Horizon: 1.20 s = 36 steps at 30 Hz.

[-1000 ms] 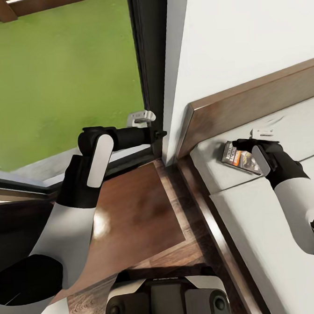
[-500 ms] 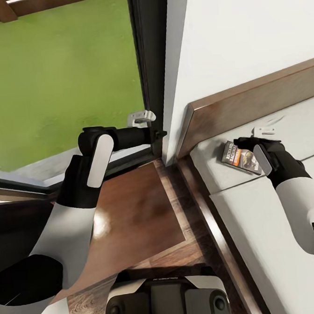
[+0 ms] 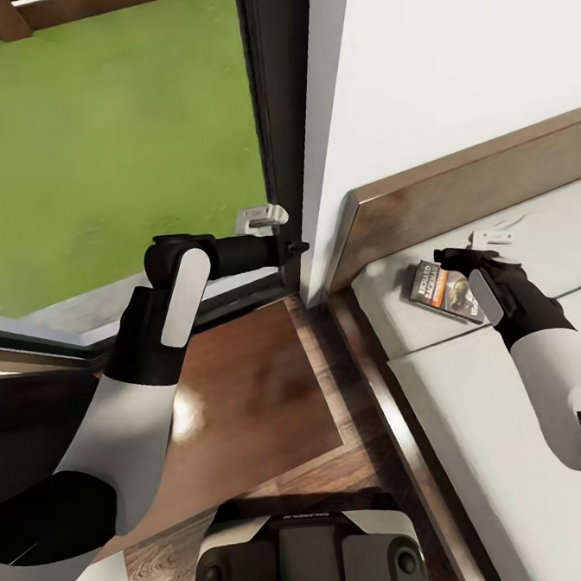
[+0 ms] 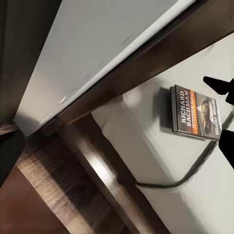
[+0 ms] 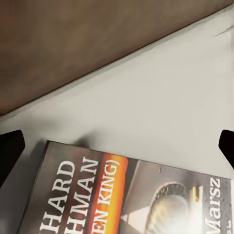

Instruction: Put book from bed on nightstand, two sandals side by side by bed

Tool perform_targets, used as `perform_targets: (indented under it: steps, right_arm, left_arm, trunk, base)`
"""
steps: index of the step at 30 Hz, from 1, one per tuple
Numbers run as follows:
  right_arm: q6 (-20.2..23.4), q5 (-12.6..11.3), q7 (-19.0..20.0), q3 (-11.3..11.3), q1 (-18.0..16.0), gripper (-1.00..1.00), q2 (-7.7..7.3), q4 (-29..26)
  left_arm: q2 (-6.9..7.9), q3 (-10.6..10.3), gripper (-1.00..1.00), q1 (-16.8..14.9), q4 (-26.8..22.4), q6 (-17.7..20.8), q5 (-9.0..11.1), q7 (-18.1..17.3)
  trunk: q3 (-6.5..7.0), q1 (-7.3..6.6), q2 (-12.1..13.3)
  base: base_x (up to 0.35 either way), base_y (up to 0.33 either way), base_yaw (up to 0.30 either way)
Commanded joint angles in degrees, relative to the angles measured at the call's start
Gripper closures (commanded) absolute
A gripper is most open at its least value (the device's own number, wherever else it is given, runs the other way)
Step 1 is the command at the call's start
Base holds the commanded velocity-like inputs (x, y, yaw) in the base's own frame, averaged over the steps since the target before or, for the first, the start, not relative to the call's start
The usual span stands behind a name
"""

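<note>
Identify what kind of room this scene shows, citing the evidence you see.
Most likely a bedroom: a bed with wooden headboard, a dark nightstand beside it, and a book on the mattress.

The head view looks steeply down from above over the dark-brown wooden nightstand (image 3: 245, 389) and the off-white mattress bed (image 3: 510, 448). The left wrist view faces the bed from farther off; the right wrist view hovers close. All three share the dark paperback book (image 3: 445, 290) (image 4: 196, 113) (image 5: 122, 195).
</note>
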Motion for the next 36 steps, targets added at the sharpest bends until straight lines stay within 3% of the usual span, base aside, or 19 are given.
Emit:
perform_targets:
  steps: [1,6,21,26,36]
  right_arm:
    - [-0.01,-0.60,-0.41,0.18,-0.01,-1.00,-0.05,0.28]
    - [-0.98,-0.70,-0.33,0.17,-0.01,-1.00,-0.36,2.32]
    - [-2.98,-0.71,-0.32,-1.12,-0.10,-1.00,-0.85,2.45]
    - [-3.61,-0.76,-0.32,-1.14,-0.10,-1.00,-0.85,2.37]
    - [-3.76,-0.80,-0.32,-1.15,-0.10,-1.00,-0.83,2.36]
  left_arm:
    - [-0.02,0.04,-1.00,-0.03,-0.02,0.22,-0.27,-0.28]
    - [-0.02,0.04,-1.00,-0.03,-0.02,0.22,-0.27,-0.28]
    - [0.06,0.04,-1.00,0.11,0.02,0.22,-0.27,-0.28]
    - [0.03,0.04,-1.00,0.14,-0.01,0.22,-0.26,-0.28]
    - [-0.01,0.04,-1.00,0.14,-0.04,0.22,-0.23,-0.34]
  trunk:
    - [-0.03,0.01,-0.03]
    - [-0.03,0.01,-0.03]
    - [-2.72,3.30,-6.04]
    - [-2.72,3.30,-6.04]
    - [-4.52,5.50,-10.05]
  base:
    - [0.000,0.000,0.000]
    - [0.000,0.000,0.000]
    - [0.000,0.000,0.000]
    - [0.000,0.000,0.000]
    - [0.000,0.000,0.000]
